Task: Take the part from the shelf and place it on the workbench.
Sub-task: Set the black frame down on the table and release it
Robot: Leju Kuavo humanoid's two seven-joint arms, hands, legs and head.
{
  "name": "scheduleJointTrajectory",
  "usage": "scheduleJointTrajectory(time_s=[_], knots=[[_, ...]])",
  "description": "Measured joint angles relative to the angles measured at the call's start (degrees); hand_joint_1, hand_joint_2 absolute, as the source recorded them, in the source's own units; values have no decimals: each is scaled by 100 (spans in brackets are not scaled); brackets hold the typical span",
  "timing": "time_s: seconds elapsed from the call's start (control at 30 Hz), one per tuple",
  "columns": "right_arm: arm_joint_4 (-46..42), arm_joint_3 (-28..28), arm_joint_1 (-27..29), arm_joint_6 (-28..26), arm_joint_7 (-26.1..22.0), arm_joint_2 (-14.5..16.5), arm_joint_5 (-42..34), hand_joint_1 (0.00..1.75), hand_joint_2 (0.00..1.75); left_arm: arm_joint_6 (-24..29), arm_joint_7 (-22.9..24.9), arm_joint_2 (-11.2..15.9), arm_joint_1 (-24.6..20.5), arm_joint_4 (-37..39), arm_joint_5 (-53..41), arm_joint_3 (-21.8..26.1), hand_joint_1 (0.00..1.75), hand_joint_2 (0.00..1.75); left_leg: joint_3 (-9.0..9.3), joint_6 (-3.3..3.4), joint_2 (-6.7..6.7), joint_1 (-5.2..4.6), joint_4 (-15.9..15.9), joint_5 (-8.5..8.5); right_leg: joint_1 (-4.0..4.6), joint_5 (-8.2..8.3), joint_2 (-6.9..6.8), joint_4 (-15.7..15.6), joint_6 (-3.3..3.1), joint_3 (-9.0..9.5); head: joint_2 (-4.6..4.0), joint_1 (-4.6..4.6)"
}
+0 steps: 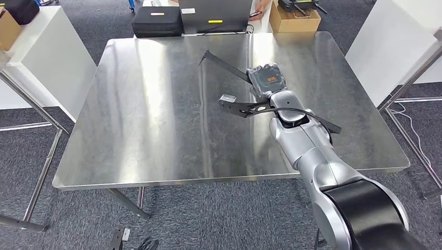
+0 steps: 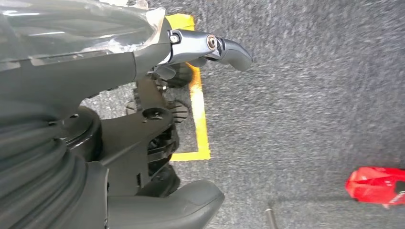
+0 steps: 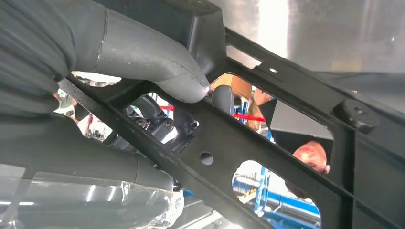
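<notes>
My left hand [image 2: 205,45] hangs at my side over grey carpet [image 2: 310,95], and its fingers curl loosely with nothing between them; a yellow floor mark [image 2: 198,119] runs beneath it and something red [image 2: 375,185] lies at the lower right of that wrist frame.

In the head view the steel bench [image 1: 156,114] takes up the middle of the frame. Along its far edge, at the upper centre, sit a black case [image 1: 156,23] and an open dark laptop [image 1: 213,15], with a cardboard box [image 1: 294,18] further right.

Right of centre, my right hand [image 1: 267,80] reaches out over the bench and holds the part [image 1: 245,108], a long black frame of thin bars and cut-outs. One arm of it runs up toward the upper middle of the frame and another trails back past my forearm toward the right. From the wrist view my thumb [image 3: 157,62] presses on one bar with my fingers [image 3: 95,167] under another, so I am pinching the part. Its near end looks to be touching or just above the bench; I cannot tell which.

I judge the part to be stiff, light moulded plastic, awkward mainly for its length: held near one end, the far arms will swing and lever against my hold. The smooth bars could slip, so a hold at a junction of bars near the middle is safest, and I should set it down flat.
</notes>
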Motion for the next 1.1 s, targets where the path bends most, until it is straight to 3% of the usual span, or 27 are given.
scheduleJointTrajectory(time_s=[0.07,0.13,0.2,0.23,0.3,0.33,0.43,0.5,0.57,0.63,0.7,0.8,1.1], knots=[[-3,0,2,6,2,-3,0,175,175,-4,3,1,9,-1,-2,1,0,175,-28,-62,-13,22,4,-4,-10,24,-98,-32,-60,21,0,3],[-13,0,-6,8,13,-8,0,175,175,-1,0,2,13,-2,-2,2,0,175,-133,-140,223,22,227,-151,-45,45,-184,-81,-138,65,0,-19],[-19,0,-9,20,25,-17,0,175,175,4,-4,-1,9,-2,-1,5,0,175,-440,-218,511,48,867,-468,-49,36,-260,-95,-201,96,0,-45],[-19,0,-3,30,29,-25,-1,175,175,5,-5,-3,7,-1,1,7,0,175,-635,-252,573,76,1237,-607,-46,28,-298,-94,-220,104,0,-46],[-17,-1,20,52,37,-39,-4,175,175,5,-7,-2,11,-1,7,16,0,175,-832,-296,618,122,1550,-634,-51,16,-360,-91,-222,109,0,-46],[-17,-1,30,59,43,-44,-6,175,175,5,-10,1,13,-1,9,22,0,175,-756,-306,629,139,1372,-496,-58,10,-382,-90,-216,113,0,-48],[-17,-4,40,70,71,-64,-7,175,175,2,-22,11,8,-2,13,37,0,175,-167,-282,726,133,268,-42,-38,-29,-429,-85,-153,136,0,-51],[-15,-6,44,76,92,-86,-3,175,175,-3,-26,12,6,-2,13,40,0,175,-10,-226,747,91,-17,-9,0,-44,-454,-95,-93,143,0,-37],[-16,-7,55,78,108,-104,-1,175,175,-5,-28,11,10,-3,13,47,0,175,0,-157,707,60,-49,10,17,-39,-482,-139,-40,165,0,-23],[-19,-9,61,78,124,-128,0,175,175,-8,-36,7,12,-5,13,57,0,175,41,-120,686,37,-113,47,25,-25,-502,-202,-57,211,0,-9],[-19,-11,62,79,133,-145,0,175,175,-9,-42,3,13,-7,13,63,0,175,58,-114,667,17,-136,60,16,-15,-522,-242,-95,246,0,6],[-14,-11,66,80,136,-155,0,175,175,-8,-43,-1,15,-6,13,64,0,175,51,-103,642,-5,-132,56,2,-11,-543,-272,-82,262,0,8],[47,62,69,140,383,-224,0,175,175,20,-77,3,15,-7,-27,82,0,175,50,-50,643,-39,-127,54,-25,21,-547,-299,38,269,0,5]])
